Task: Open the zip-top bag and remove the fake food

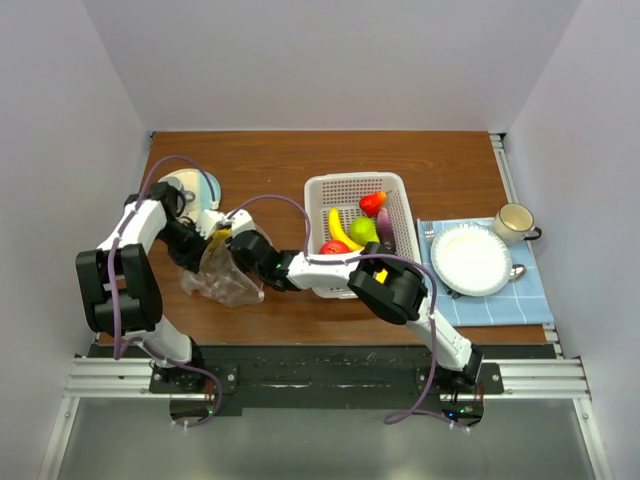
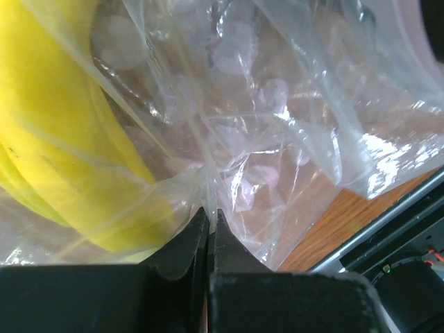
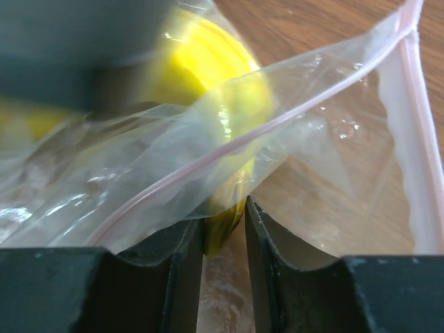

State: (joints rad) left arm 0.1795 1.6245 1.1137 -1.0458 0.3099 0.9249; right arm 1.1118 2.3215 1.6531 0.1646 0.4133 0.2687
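Observation:
The clear zip-top bag [image 1: 228, 282] hangs crumpled at the table's left, lifted between both grippers. My left gripper [image 1: 218, 238] is shut on a pinch of bag plastic [image 2: 291, 104], jaws pressed together [image 2: 208, 214]. A yellow banana [image 2: 62, 125] lies inside the bag beside it. My right gripper [image 1: 240, 246] reaches in from the right. Its jaws [image 3: 223, 208] stand narrowly apart around the banana's tip [image 3: 225, 225] at the bag's mouth. The bag's pink zipper strip [image 3: 409, 83] hangs open and drapes over the left finger [image 3: 182, 270]. The rest of the fake food lies in the white basket [image 1: 355, 180]: a banana [image 1: 340, 232], red fruits [image 1: 372, 203], a green one [image 1: 362, 230], a purple eggplant [image 1: 385, 232].
A white plate [image 1: 470, 258] sits on a blue cloth [image 1: 530, 300] at the right, with a mug [image 1: 513, 222] behind it. A pale round object [image 1: 190, 185] lies behind the left arm. White walls enclose the table on three sides.

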